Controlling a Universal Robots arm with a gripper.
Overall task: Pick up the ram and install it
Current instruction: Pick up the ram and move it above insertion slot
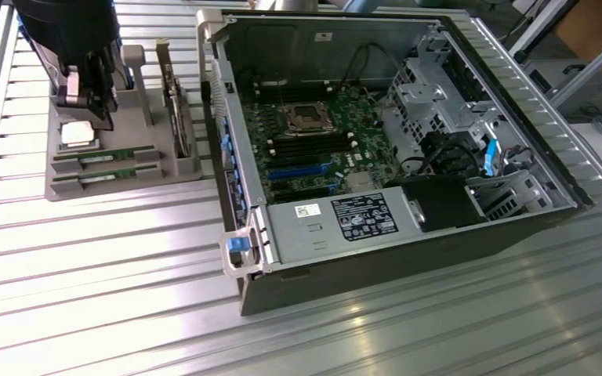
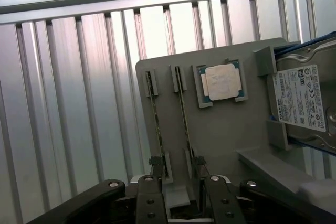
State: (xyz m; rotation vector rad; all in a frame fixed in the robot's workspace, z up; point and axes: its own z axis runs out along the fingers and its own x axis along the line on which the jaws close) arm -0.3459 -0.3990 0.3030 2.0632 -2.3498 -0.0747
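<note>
I have nothing picked yet: the ram (image 2: pixel 185 114) and its twin (image 2: pixel 156 124) sit in the gray holder (image 2: pixel 226 140), my gripper (image 2: pixel 184 188) above them, fingers apart.

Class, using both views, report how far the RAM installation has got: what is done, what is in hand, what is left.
Done: nothing yet. Both ram sticks sit in the grey holder, and the motherboard's memory slots look empty.
In hand: the gripper hangs over the holder near the sticks, fingers apart, holding nothing.
Left: the whole pick-up and the fitting.
</note>
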